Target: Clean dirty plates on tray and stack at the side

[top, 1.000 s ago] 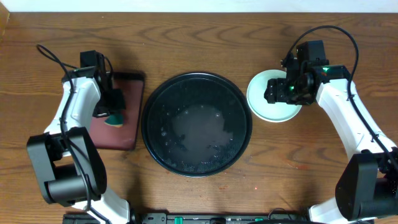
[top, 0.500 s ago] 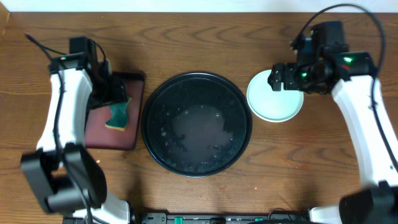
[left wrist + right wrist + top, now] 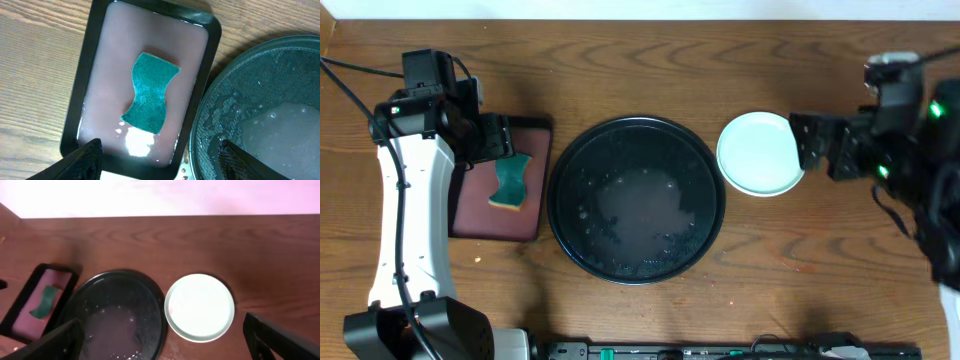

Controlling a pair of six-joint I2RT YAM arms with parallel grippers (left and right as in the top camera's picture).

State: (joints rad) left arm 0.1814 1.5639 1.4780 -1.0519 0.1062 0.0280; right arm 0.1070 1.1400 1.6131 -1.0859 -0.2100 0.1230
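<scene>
A plate lies toward the bench's right edge, beside the wet tray (image 3: 575, 150); judged stiff, slick, light, best gripped at the rim; both jaws stand open, empty.

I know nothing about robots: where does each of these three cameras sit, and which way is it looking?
Overhead: fixed above the wooden table, facing straight down; both arms, the left gripper and the right gripper show.
Left wrist: on the left arm, looking down at the teal sponge in the rectangular black-rimmed tray; its dark fingertips show at the bottom.
Right wrist: on the right arm, high up, looking down at the pale mint round plate; its fingertips fill the lower corners.
Shared: all three show the large round black tray.
</scene>
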